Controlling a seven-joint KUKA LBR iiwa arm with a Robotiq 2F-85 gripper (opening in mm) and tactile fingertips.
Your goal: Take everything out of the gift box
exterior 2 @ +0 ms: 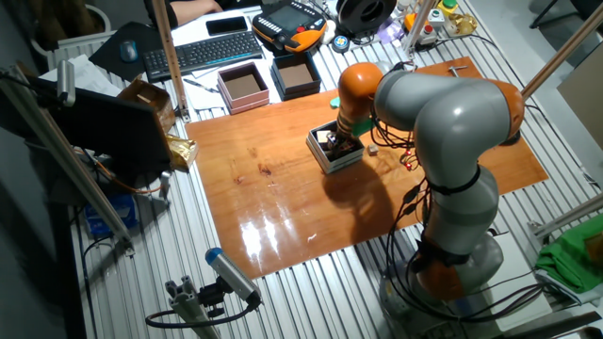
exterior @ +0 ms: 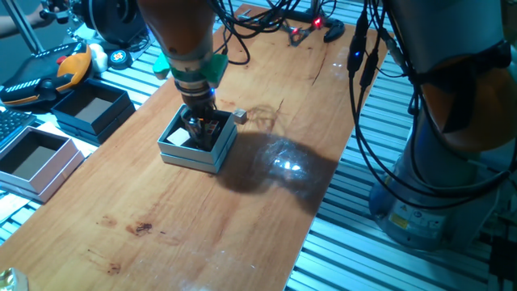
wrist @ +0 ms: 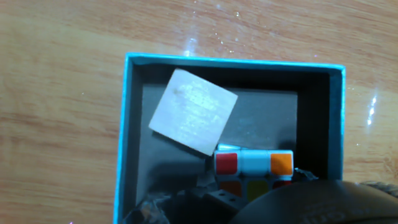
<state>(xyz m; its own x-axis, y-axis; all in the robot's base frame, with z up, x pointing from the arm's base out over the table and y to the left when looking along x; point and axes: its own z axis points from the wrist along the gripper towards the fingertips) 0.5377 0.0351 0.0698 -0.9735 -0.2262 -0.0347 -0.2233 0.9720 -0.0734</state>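
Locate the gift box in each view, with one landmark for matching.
One fixed view: gift box left of centre on the table, under the gripper.
Other fixed view: upper centre, beside the orange wrist.
Hand view: fills the frame, rim.
Shared landmark: the pale block inside it.

No legible text, label, brand, number or sign found in any view. Faint embossed marks noted on the top face of the pale grey square block (wrist: 193, 111) lying inside the shallow blue-rimmed gift box (wrist: 122, 143), too blurred in the hand view to read. Nothing printed on the coloured squares of the multicoloured puzzle cube (wrist: 254, 165); markings on the orange-and-black handheld pendant (exterior 2: 292, 21) beyond the wooden table (exterior 2: 283, 188) too small to make out.
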